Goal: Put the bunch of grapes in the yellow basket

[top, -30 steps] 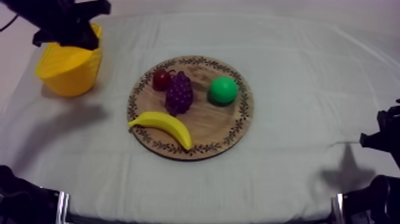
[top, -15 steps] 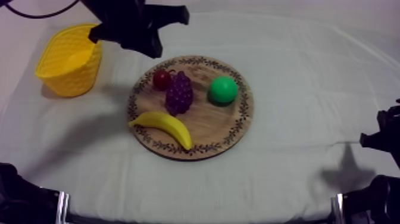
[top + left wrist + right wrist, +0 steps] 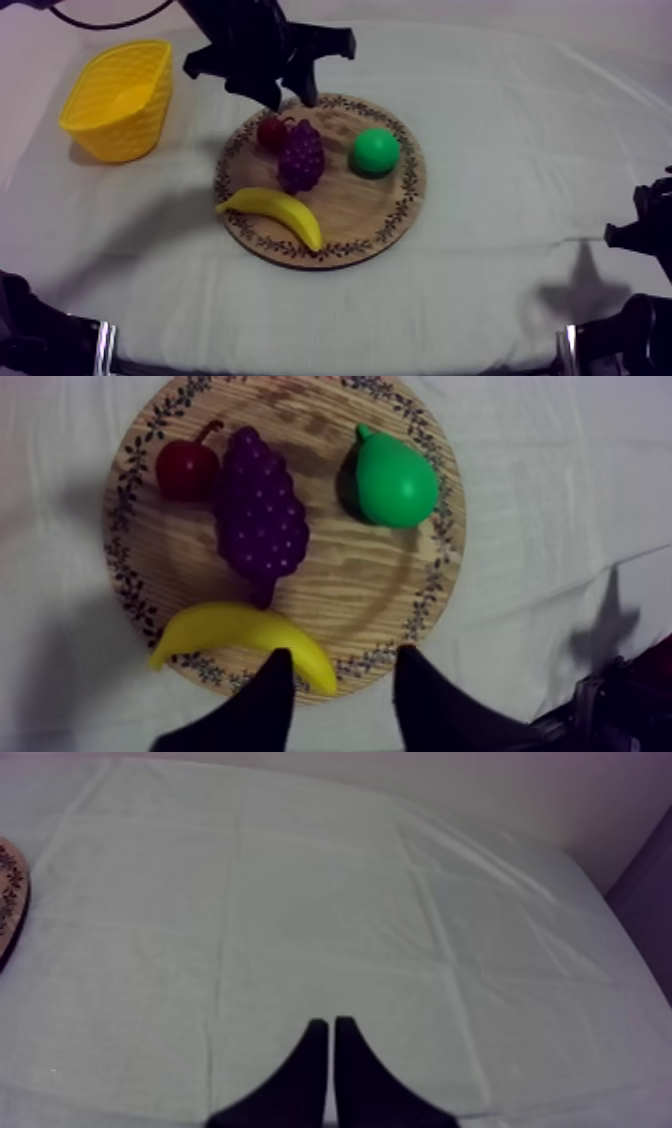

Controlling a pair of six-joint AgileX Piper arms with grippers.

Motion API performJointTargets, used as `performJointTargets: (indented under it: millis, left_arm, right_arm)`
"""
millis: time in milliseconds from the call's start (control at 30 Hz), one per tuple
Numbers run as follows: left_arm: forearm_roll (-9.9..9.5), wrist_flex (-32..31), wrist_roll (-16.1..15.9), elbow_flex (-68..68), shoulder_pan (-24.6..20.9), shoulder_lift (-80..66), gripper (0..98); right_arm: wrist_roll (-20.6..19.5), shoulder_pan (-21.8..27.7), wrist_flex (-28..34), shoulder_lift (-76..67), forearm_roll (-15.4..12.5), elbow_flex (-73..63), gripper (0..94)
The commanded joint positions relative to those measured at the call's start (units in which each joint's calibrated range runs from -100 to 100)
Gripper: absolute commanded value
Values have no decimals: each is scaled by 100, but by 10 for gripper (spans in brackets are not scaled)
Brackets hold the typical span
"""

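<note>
Left hand (image 3: 288, 96) hangs raised over the round wooden board w/ patterned rim (image 3: 355, 218), its two black fingers apart, nothing btwn them. Purple bunch of grapes (image 3: 300, 157) lies lengthwise on the board, left of centre, touching the small red fruit (image 3: 271, 133) at its far-left end. Green pear (image 3: 376, 151) sits apart to the right. Yellow banana (image 3: 275, 212) lies along the near-left rim, just beyond the grapes' narrow end. Yellow basket (image 3: 112, 135) stands on the tabletop's left side, well apart from the board, no fruit seen inside.

Why so (judgement): grapes & basket are both on the left half, so the left arm is the sensible one for the job. Its fingers are prob. spread to straddle the bunch. The hand isn't down at the grapes, so this is the approach stage, w/ grasp, lift & carry all to do. The red fruit pressed against the grapes is the likeliest snag: a finger on that side could nudge it or pinch both. Right hand (image 3: 330, 1022) has fingers together as a narrow wedge, low at the tabletop's right, out of the way.

Views: the top view gives basket & board together, hence the carry path, and puts the left hand by the board's far rim next to the red fruit. The left wrist view looks down on the board (image 3: 340, 581) & sets the fingertips over the near rim by the banana, so the exact spot above the board is hard to pin. It adds the grapes (image 3: 260, 516) bead by bead & the red fruit's stem. The right wrist view adds grey-white cloth (image 3: 300, 902) ahead & a sliver of board rim.
</note>
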Motion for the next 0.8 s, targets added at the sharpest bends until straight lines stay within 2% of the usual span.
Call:
performJointTargets:
  millis: [0, 167, 300, 467, 767]
  left_arm:
    - [7, 6, -5, -31, -4, 47, 606]
    - [17, -74, -62, -88, -19, 179, 805]
    - [20, -166, -131, -121, -34, 294, 902]
    - [53, -329, -235, -121, -39, 541, 941]
    - [116, -627, -222, 51, -88, 1317, 952]
  right_arm:
    - [2, 0, 4, -2, -1, -5, 3]
    - [2, 0, 4, -2, -1, -5, 3]
    - [2, 0, 4, -2, -1, -5, 3]
    - [2, 0, 4, -2, -1, -5, 3]
    - [2, 0, 4, -2, -1, -5, 3]
